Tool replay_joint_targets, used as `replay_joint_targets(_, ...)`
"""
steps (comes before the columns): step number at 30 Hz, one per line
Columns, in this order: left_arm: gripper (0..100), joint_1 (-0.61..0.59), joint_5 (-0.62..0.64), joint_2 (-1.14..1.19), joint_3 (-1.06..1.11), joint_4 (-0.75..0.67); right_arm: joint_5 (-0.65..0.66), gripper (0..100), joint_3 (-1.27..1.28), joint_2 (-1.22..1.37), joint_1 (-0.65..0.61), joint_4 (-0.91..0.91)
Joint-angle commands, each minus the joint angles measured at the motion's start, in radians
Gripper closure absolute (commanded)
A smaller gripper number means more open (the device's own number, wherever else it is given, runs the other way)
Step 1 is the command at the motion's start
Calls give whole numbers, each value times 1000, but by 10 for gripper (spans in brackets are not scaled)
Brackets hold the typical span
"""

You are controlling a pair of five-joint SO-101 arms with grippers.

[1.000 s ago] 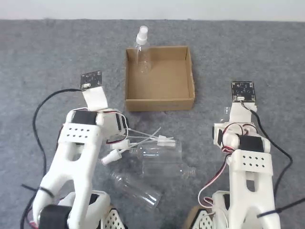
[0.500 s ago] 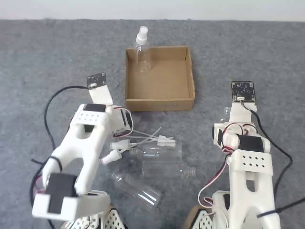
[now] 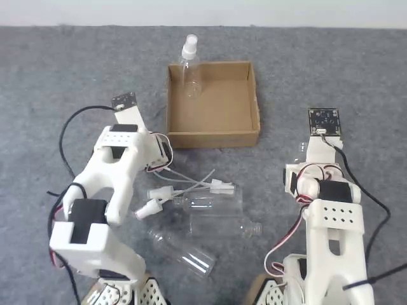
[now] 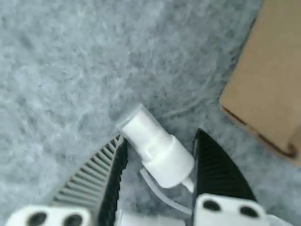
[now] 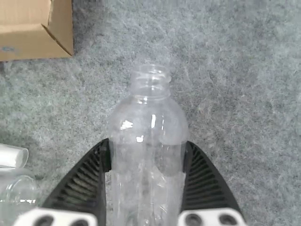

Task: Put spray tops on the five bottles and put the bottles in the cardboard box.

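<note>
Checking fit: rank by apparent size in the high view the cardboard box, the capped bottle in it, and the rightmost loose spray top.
1. cardboard box, largest
2. capped bottle
3. spray top, clearly smallest

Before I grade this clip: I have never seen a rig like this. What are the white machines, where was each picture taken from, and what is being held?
The white machines are two small robot arms, the left arm and the right arm, at a grey carpet-covered table. The high view looks down on both of them. The other two pictures come from a camera on each arm's wrist, looking out between its black fingers. There, the left gripper is closing around a white spray top, and the right gripper holds an uncapped clear bottle. Between the arms lie three loose bottles and several loose spray tops. Beyond them sits the cardboard box, with one capped bottle standing at its far corner.
</note>
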Motion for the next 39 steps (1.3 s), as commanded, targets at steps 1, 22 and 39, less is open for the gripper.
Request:
replay_joint_targets(1, 861, -6, 8, -9, -50, 18, -2, 975, -15, -31, 10, -19)
replay_joint_targets(22, 934, -14, -46, -84, -33, 35, 0, 974, -15, -31, 10, -19)
replay_joint_targets(39, 931, -132, -321, -232, 82, -48, 0, 972, -5, -30, 10, -25)
